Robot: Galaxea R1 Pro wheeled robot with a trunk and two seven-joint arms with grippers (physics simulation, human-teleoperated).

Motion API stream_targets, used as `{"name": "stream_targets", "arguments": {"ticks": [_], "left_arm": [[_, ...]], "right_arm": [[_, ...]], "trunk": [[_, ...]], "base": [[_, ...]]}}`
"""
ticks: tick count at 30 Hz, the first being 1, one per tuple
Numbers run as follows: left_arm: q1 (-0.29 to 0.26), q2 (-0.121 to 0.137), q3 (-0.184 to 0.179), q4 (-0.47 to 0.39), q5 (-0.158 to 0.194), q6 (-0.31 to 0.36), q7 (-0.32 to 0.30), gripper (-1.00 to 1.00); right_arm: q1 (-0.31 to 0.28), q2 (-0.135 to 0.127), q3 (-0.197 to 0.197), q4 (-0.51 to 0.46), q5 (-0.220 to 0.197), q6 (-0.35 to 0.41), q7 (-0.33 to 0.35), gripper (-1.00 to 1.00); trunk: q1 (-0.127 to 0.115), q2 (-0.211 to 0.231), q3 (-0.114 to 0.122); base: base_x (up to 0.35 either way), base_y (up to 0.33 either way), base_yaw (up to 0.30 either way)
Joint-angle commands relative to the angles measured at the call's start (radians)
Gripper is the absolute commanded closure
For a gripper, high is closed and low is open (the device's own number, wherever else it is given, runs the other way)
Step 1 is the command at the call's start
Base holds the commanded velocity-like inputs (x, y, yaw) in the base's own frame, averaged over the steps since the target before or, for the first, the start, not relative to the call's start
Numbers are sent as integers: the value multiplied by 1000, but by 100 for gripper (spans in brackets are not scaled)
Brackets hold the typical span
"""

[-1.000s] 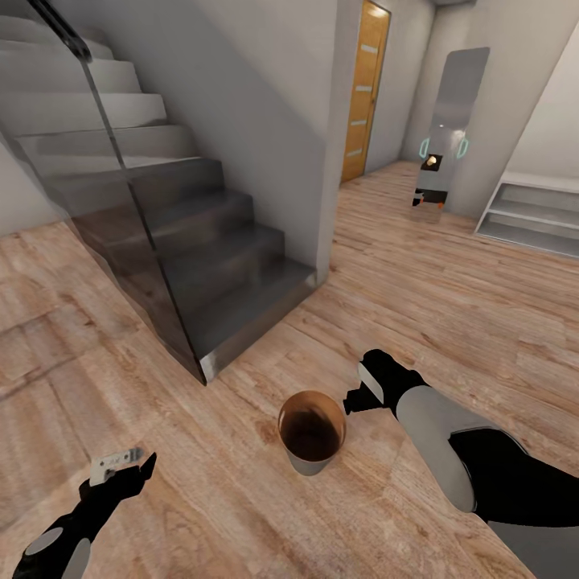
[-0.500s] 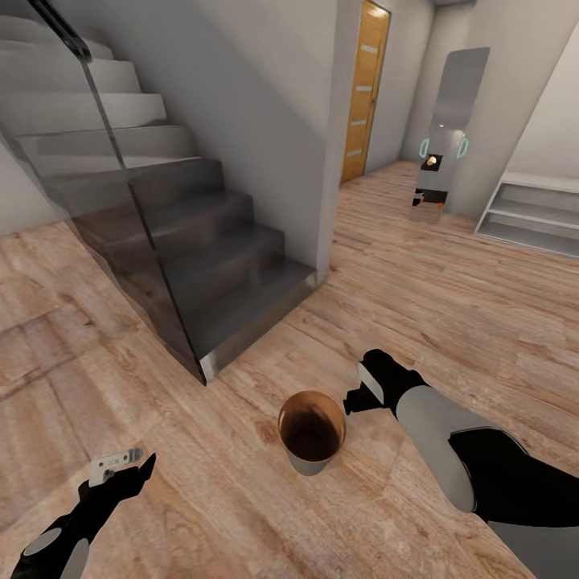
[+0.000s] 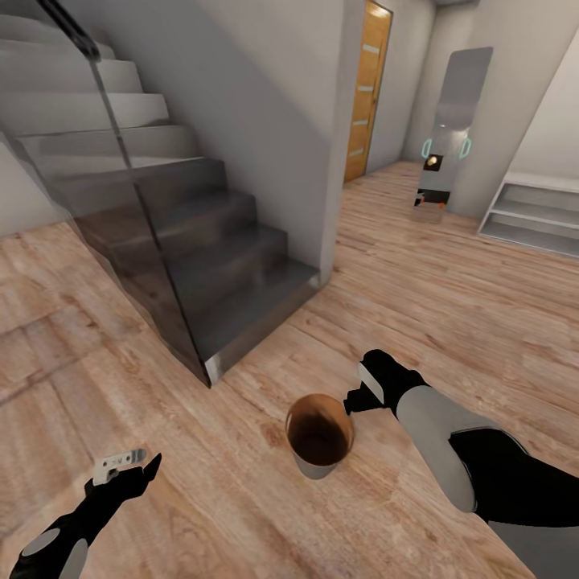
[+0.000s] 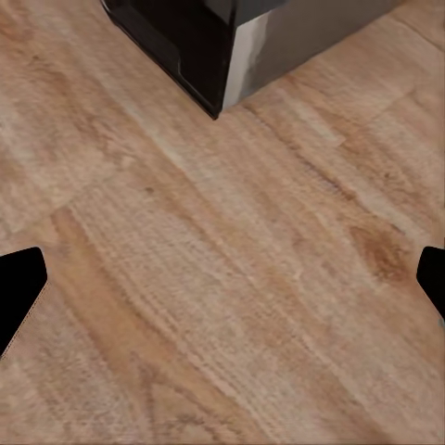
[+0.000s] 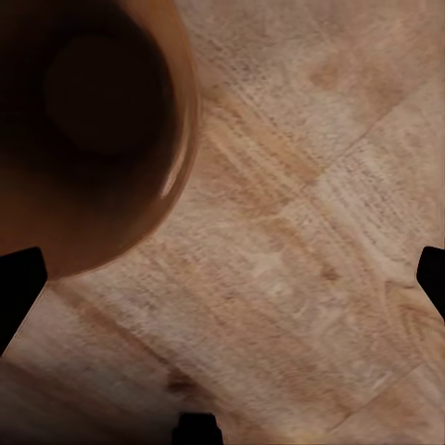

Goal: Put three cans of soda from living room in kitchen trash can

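Observation:
The tash can [image 3: 320, 447], a small round tapered bin with a copper-brown inside, stands upright on the wood plank floor and looks empty. My right gripper [image 3: 355, 400] hovers just beside its rim, open and apart from it. In the right wrist view the bin's rim [image 5: 181, 139] lies off to one side of the open right gripper [image 5: 222, 278], with bare floor between the fingertips. My left gripper [image 3: 129, 468] hangs low over the floor, open and empty, and the left wrist view has planks under the left gripper [image 4: 222, 287]. The can of soda is out of view.
A dark staircase [image 3: 217, 265] with a glass balustrade [image 3: 137, 241] rises at the left, its bottom corner [image 4: 218, 65] close to my left hand. An orange door [image 3: 366, 88], a standing mirror [image 3: 446, 129] and low white shelves [image 3: 531, 213] line the far hallway.
The whole picture has shifted a little to the right and down, so the camera moved. Both arms hold the same pose, and the bin stays on the floor.

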Motion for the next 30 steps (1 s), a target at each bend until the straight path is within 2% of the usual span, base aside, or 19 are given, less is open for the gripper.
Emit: {"name": "stream_targets", "arguments": {"ticks": [1,23,30], "left_arm": [[0,-1,0,-1,0,-2,-2,-100],[0,-6,-6,-4,1,-9,-7,-100],[0,-5,-6,-3,1,-8,-7,-100]], "right_arm": [[0,0,0,0,0,0,0,-100],[1,1,3,0,1,0,-1,-100],[1,1,3,0,1,0,-2,-100]], "trunk": [[0,0,0],[0,0,0],[0,0,0]], "base": [[94,123,0],[20,22,0],[163,1,0]]}}
